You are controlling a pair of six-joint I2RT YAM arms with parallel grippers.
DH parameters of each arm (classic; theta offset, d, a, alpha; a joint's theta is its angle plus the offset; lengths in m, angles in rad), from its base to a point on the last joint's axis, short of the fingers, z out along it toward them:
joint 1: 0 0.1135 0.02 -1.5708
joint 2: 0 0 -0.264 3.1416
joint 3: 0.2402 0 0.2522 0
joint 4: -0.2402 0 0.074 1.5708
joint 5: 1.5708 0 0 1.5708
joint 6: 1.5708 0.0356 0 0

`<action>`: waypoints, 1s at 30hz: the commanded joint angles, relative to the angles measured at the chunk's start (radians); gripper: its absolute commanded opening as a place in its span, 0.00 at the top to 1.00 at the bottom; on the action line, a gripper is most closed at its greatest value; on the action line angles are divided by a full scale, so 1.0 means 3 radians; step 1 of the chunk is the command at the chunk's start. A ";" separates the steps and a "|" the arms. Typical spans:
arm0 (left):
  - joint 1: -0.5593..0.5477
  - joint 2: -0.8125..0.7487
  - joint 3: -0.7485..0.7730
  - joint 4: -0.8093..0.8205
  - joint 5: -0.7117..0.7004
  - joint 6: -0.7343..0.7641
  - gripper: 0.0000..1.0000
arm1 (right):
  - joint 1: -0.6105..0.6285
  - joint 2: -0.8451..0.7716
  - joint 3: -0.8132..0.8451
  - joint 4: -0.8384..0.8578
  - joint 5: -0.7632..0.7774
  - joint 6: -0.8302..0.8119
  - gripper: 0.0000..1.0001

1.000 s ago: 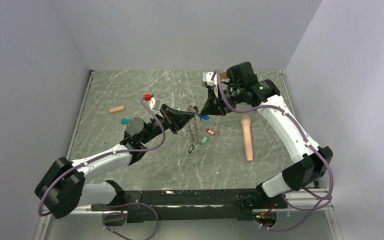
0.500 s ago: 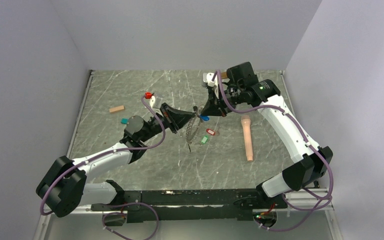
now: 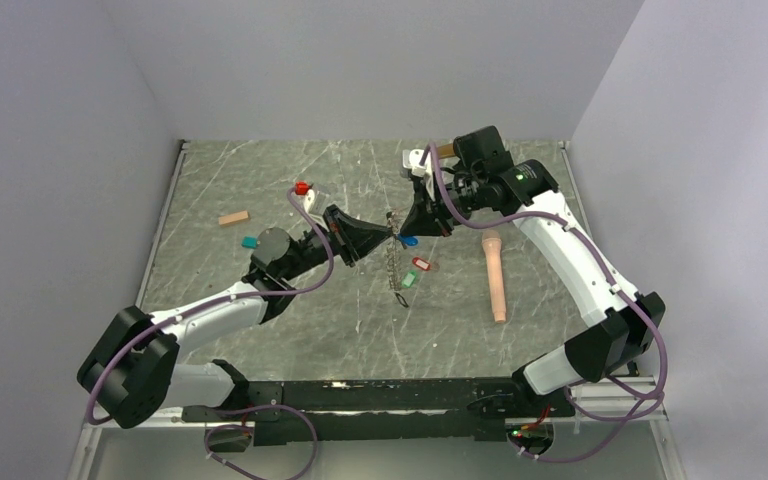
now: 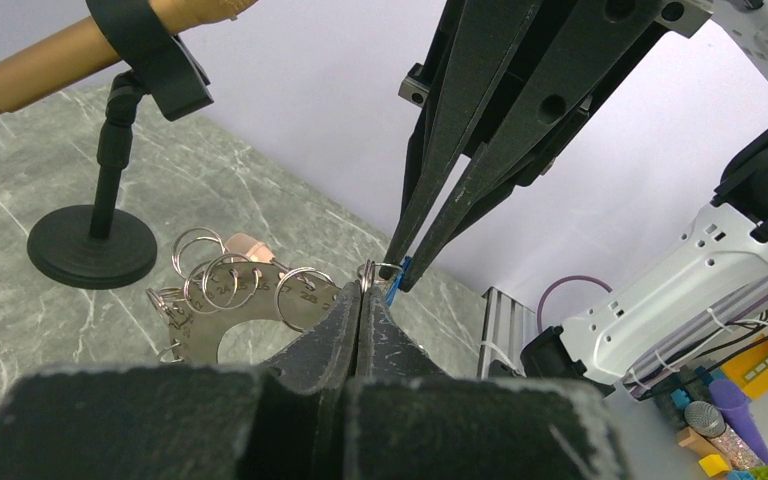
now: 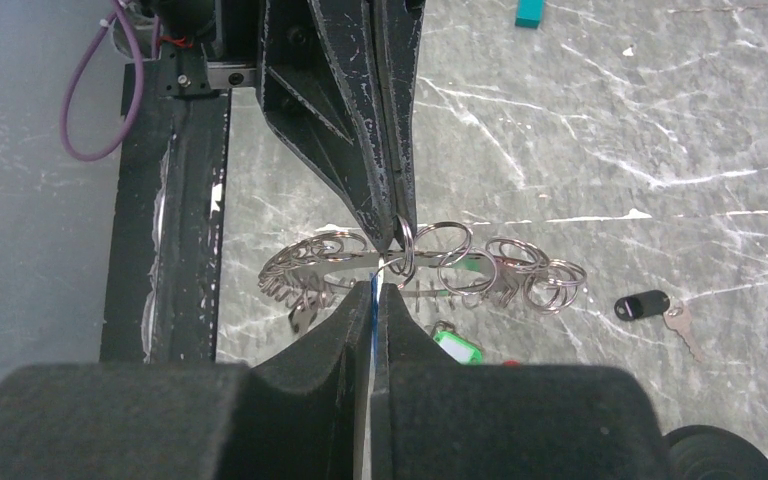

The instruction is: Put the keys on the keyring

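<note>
text: none legible | keyring (image 4: 260,312): tiny stamped marks, too small to read

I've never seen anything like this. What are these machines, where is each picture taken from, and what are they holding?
These are two robot arms bolted to a table, each ending in a two-finger gripper. One picture looks down from above; the other two come from a camera on each wrist. The left gripper pinches the keyring, a metal strip carrying many rings. The right gripper meets it, pinching the blue key. On the table lie a red key, a green key, a peach stick, a wooden block and a teal block.
</note>
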 commanded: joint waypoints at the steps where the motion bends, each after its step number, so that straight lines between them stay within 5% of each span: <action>1: -0.0001 -0.0001 0.0154 0.0289 0.0154 -0.0078 1.00 | 0.0043 0.0007 0.0024 0.0024 -0.0036 0.0011 0.92; 19: 0.0181 0.0071 0.0041 0.0795 0.0436 -0.0381 1.00 | 0.0143 0.0046 0.0038 -0.0209 -0.0001 -0.0198 0.92; 24: 0.0256 0.0152 -0.0003 0.1134 0.0605 -0.0565 1.00 | 0.0121 -0.0050 -0.0026 -0.0200 -0.0097 -0.0230 0.74; 30: 0.0319 0.0221 0.0018 0.1342 0.0813 -0.0686 1.00 | -0.0009 -0.0173 -0.0051 -0.0208 -0.0275 -0.0271 0.68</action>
